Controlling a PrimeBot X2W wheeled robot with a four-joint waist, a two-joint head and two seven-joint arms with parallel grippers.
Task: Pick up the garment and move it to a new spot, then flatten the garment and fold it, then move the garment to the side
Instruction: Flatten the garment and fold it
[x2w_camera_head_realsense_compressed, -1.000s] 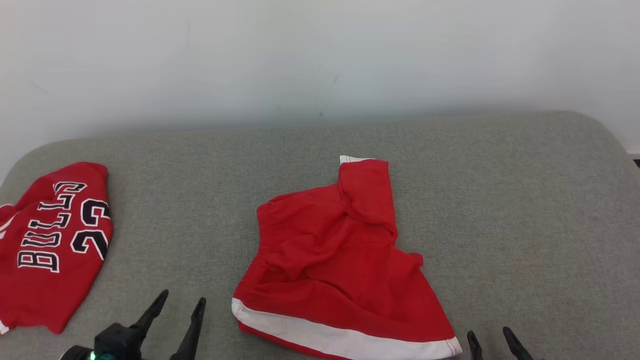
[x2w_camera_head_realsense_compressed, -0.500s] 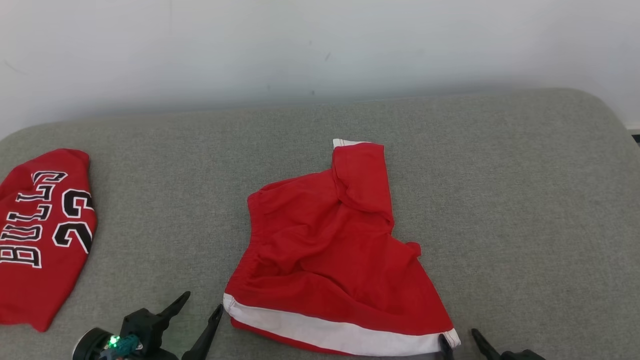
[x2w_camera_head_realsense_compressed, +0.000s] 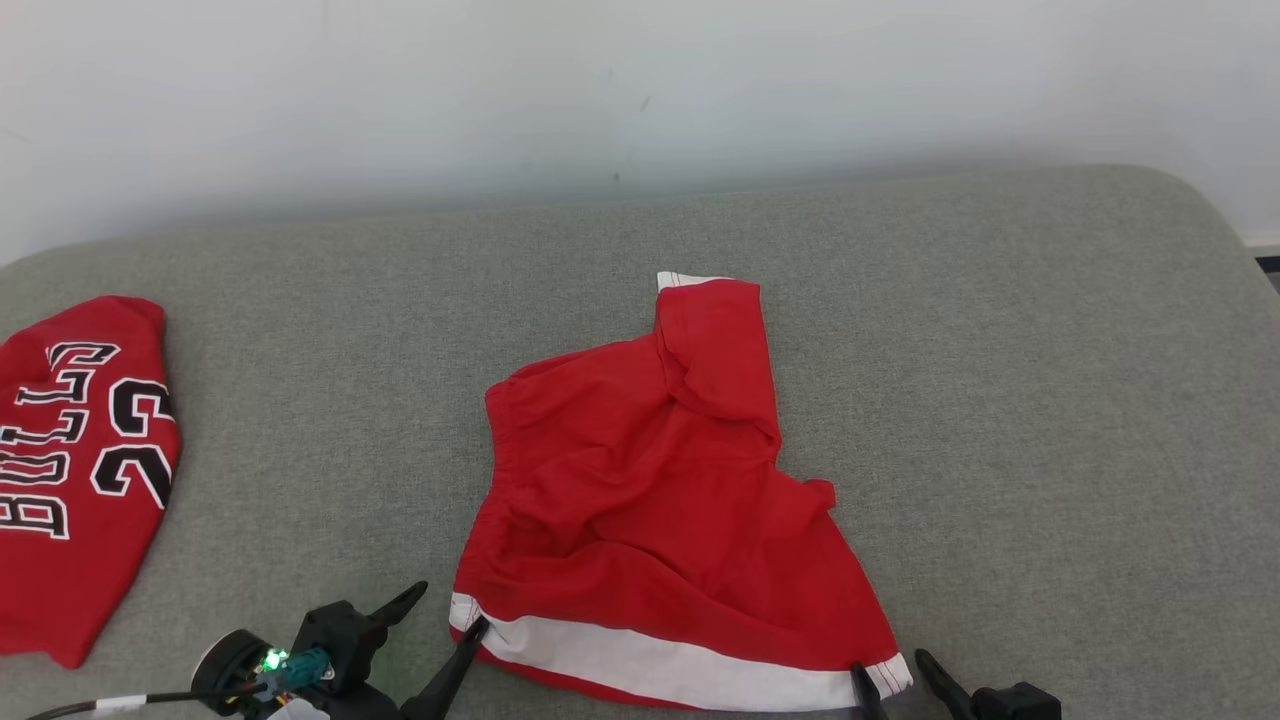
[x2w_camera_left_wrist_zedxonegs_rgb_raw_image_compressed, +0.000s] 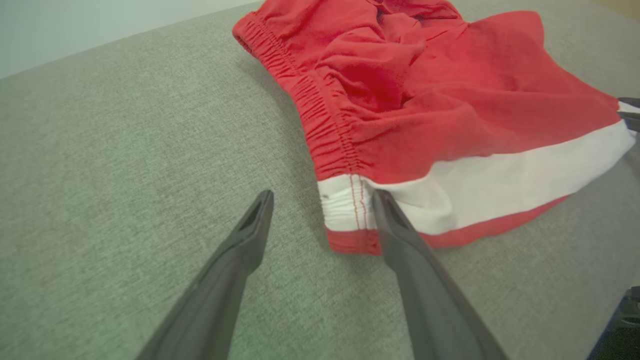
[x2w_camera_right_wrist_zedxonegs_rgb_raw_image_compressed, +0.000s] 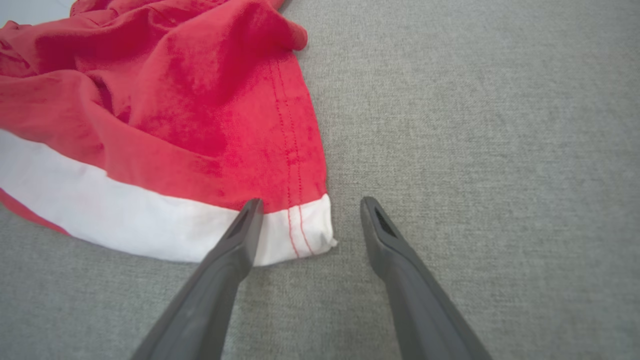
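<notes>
Red shorts (x2w_camera_head_realsense_compressed: 660, 500) with a white hem band (x2w_camera_head_realsense_compressed: 680, 665) lie crumpled near the middle of the grey upholstered surface (x2w_camera_head_realsense_compressed: 1050, 400), with the hem along the near side and one leg folded toward the far side. Over the last second the cloth has not moved. The head camera has shifted, and both arms have come forward.

The left end effector (x2w_camera_head_realsense_compressed: 450, 607) was short of the near left hem corner. It now straddles that corner with fingers spread, one tip over the white band and the other over bare upholstery. The right end effector (x2w_camera_head_realsense_compressed: 888, 662) has reached the near right corner the same way and is spread wide around it. Nothing is pinched yet.

This looks like the set-up for the first lift, since closing on both corners would let the robot carry the shorts to a new spot. Both arms reach in low from the near side, fingers slanting down toward the surface. A red jersey (x2w_camera_head_realsense_compressed: 80, 470) lies well apart at the left.
</notes>
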